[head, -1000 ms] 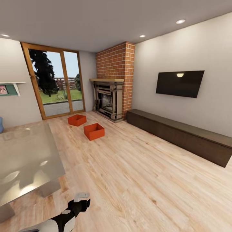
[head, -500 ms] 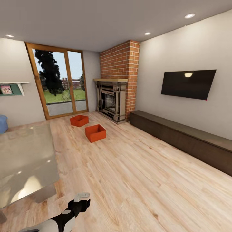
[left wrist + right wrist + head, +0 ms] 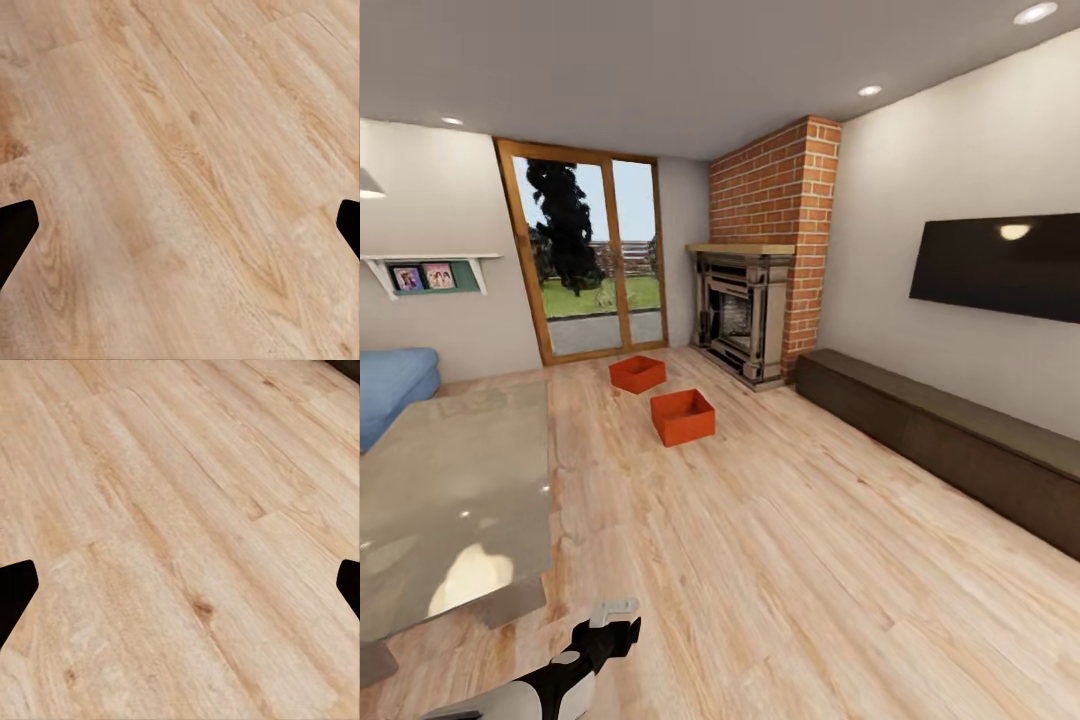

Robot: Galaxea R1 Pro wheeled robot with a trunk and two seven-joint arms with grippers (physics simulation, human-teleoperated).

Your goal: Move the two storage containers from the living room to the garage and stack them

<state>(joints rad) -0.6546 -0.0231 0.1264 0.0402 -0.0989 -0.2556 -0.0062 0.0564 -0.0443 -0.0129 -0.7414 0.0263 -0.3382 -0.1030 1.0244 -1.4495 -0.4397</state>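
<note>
My left gripper (image 3: 180,225) hangs over bare plank floor (image 3: 180,150); its two dark fingertips (image 3: 15,232) sit at opposite edges of the wrist view, spread wide, with nothing between them. My right gripper (image 3: 180,589) is in the same state: fingertips (image 3: 16,589) far apart at the frame edges, released, only planks beneath. In the head view, my left arm (image 3: 575,660) enters at the bottom edge and is cut off by the frame (its gripper end is too small there to judge the jaws).

The near box (image 3: 682,416) stands on the planks, well ahead of me, open top up. The far box (image 3: 637,373) lies beyond it, apart from it, close to the glass doors (image 3: 595,260). Both are orange-red; their insides are hard to make out at this range.

A glass-topped table (image 3: 450,500) occupies the left foreground, its near corner cut off by the frame. A blue sofa (image 3: 395,385) shows behind it, partly hidden. A long dark cabinet (image 3: 950,450) runs along the right wall under a TV (image 3: 1005,265), both cut off at the right edge. The brick fireplace (image 3: 755,290) fills the far corner, near the boxes. Between table edge and cabinet, a wide lane of open floor leads to both boxes.
</note>
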